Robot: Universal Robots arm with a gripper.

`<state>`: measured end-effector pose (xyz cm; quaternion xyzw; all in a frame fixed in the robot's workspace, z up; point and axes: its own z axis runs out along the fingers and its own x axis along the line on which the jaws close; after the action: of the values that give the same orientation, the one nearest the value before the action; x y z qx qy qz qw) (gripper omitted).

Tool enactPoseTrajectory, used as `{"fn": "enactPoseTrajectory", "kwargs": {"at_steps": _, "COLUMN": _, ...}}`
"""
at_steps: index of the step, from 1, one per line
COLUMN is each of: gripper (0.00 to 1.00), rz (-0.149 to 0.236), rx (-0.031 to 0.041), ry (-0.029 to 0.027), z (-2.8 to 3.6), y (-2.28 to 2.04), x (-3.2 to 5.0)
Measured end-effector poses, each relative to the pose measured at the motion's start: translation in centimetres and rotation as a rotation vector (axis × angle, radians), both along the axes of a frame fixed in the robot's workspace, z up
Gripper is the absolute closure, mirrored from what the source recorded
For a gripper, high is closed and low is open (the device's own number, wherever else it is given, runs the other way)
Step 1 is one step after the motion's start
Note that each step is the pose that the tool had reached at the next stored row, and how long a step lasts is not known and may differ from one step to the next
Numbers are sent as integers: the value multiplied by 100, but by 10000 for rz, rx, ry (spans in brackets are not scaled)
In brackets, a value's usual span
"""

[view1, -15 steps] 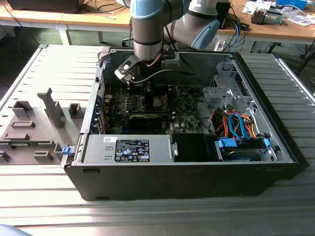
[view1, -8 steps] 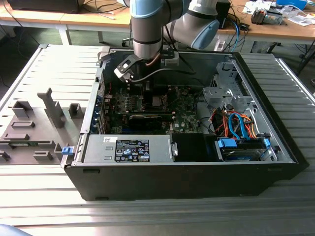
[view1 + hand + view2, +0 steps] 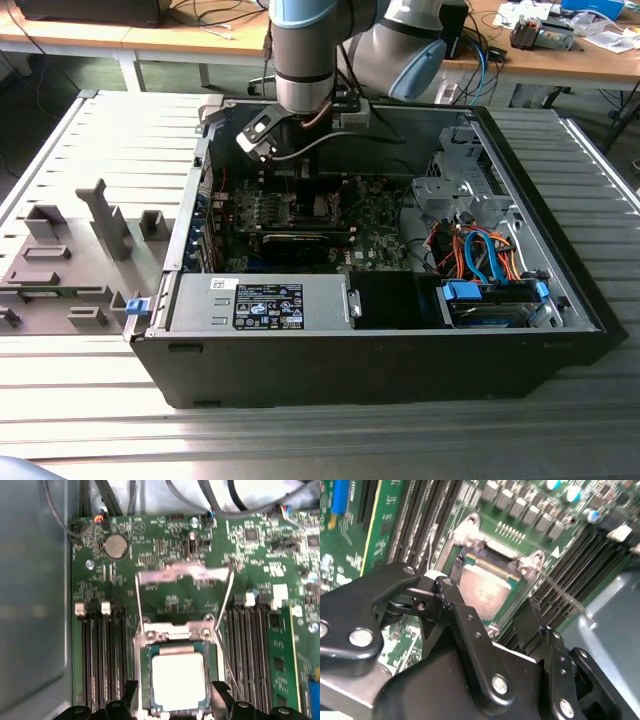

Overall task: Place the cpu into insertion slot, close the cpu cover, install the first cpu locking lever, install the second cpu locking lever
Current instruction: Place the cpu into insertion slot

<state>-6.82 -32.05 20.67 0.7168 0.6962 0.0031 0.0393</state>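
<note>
In the first wrist view our gripper (image 3: 174, 692) stands with jaws apart astride the cpu (image 3: 178, 677), which lies in the slot (image 3: 144, 677). The cover (image 3: 184, 574) stands open. We fear a skewed move could nudge the cpu askew. The label (image 3: 268, 305), lower centre-left of the exterior view, is too small to read.

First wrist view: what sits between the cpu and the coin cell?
In the first wrist view: the hinge plate next to the cpu, then the open cover, green board showing through its cut-out, before the coin cell.
</note>
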Motion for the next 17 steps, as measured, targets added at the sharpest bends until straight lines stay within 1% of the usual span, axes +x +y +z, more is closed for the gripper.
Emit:
{"fn": "enactPoseTrajectory", "kwargs": {"at_steps": 1, "gripper": 33, "rz": 97, "rx": 0, "ry": 8, "z": -2, "y": 0, "x": 21}}
{"fn": "enactPoseTrajectory", "kwargs": {"at_steps": 2, "gripper": 33, "rz": 221, "rx": 2, "ry": 24, "z": -6, "y": 0, "x": 63}}
{"fn": "enactPoseTrajectory", "kwargs": {"at_steps": 3, "gripper": 33, "rz": 309, "rx": 13, "ry": 50, "z": -12, "y": 0, "x": 126}}
{"fn": "enactPoseTrajectory", "kwargs": {"at_steps": 5, "gripper": 33, "rz": 358, "rx": 69, "ry": 110, "z": -37, "y": -2, "x": 285}}
{"fn": "enactPoseTrajectory", "kwargs": {"at_steps": 7, "gripper": 33, "rz": 370, "rx": 70, "ry": 123, "z": -51, "y": -16, "x": 304}}
{"fn": "enactPoseTrajectory", "kwargs": {"at_steps": 8, "gripper": 33, "rz": 373, "rx": 80, "ry": 124, "z": -55, "y": -70, "x": 303}}
{"fn": "enactPoseTrajectory", "kwargs": {"at_steps": 9, "gripper": 33, "rz": 375, "rx": 106, "ry": 117, "z": -55, "y": -116, "x": 296}}
{"fn": "enactPoseTrajectory", "kwargs": {"at_steps": 10, "gripper": 33, "rz": 375, "rx": 119, "ry": 116, "z": -55, "y": -134, "x": 294}}
{"fn": "enactPoseTrajectory", "kwargs": {"at_steps": 13, "gripper": 33, "rz": 375, "rx": 120, "ry": 117, "z": -50, "y": -135, "x": 294}}
{"fn": "enactPoseTrajectory", "kwargs": {"at_steps": 16, "gripper": 33, "rz": 376, "rx": 120, "ry": 111, "z": 1, "y": -127, "x": 293}}
{"fn": "enactPoseTrajectory", "kwargs": {"at_steps": 17, "gripper": 33, "rz": 374, "rx": 134, "ry": 106, "z": 15, "y": -127, "x": 285}}
